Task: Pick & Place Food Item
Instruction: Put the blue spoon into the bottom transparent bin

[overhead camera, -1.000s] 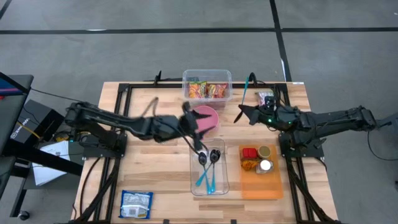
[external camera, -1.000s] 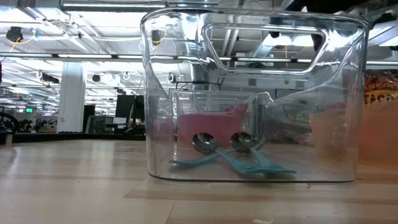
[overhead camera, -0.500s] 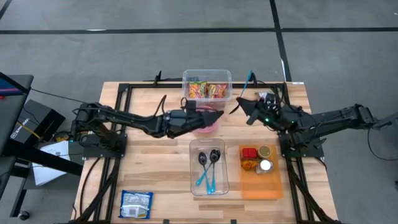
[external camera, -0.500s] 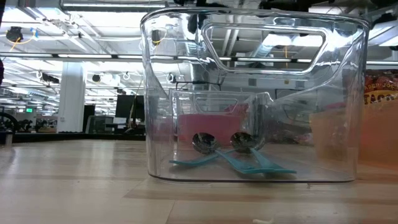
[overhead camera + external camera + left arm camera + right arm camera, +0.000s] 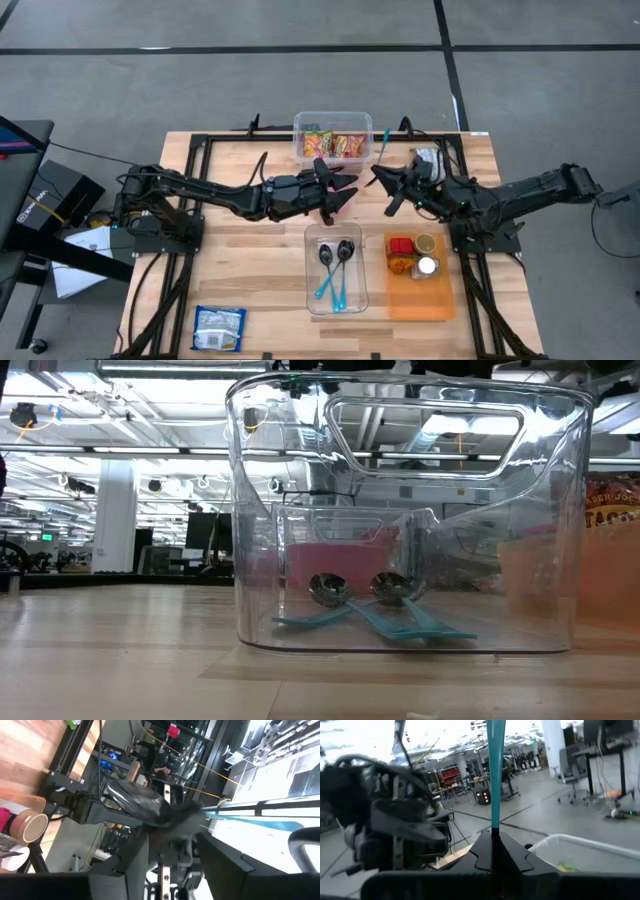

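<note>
Clear bin [image 5: 334,134] at the table's far edge: packed with bright orange, red and green snack packets. Pink bowl [image 5: 345,198] just in front of it, mostly covered by the left gripper [image 5: 345,187]; fingers apart, nothing seen between them. Right gripper [image 5: 380,172] near the bin's right side, clamped tight on a thin teal utensil [image 5: 381,144] [image 5: 495,775] that stands up out of its fingers.
</note>
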You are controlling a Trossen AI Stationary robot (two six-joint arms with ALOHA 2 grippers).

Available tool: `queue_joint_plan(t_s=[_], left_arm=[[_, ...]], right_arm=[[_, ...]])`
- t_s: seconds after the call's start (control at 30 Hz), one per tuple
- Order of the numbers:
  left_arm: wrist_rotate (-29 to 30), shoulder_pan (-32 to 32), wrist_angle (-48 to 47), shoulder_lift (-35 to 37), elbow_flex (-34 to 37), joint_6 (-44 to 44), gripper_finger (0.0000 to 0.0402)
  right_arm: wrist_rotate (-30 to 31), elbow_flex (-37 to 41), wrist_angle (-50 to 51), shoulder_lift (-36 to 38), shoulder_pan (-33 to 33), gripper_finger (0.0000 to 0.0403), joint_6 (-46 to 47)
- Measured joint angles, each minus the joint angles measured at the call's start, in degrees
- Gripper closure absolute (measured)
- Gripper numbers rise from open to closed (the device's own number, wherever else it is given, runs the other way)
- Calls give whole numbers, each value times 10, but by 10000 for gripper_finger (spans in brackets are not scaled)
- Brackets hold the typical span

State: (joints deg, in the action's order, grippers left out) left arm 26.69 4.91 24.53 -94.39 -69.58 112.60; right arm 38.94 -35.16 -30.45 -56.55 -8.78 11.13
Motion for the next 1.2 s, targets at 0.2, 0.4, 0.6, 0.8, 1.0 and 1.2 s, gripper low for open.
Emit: queue_joint_plan(t_s=[0.2,0.4,0.6,0.8,1.0,1.2], left_arm=[[15,7,0,0,0,10,255],[36,19,5,0,0,29,257],[49,22,5,0,0,32,258],[62,23,12,3,0,31,258],[93,30,14,3,0,30,259],[94,27,15,3,0,30,265]], right_arm=[[0,0,-141,-66,-15,399,-123],[0,-10,-194,-110,-17,399,-170],[1,-52,-192,-145,-21,399,-225],[1,-60,-193,-142,-21,399,-251],[-1,-61,-193,-138,-25,399,-251],[-1,-61,-192,-140,-33,400,-248]])
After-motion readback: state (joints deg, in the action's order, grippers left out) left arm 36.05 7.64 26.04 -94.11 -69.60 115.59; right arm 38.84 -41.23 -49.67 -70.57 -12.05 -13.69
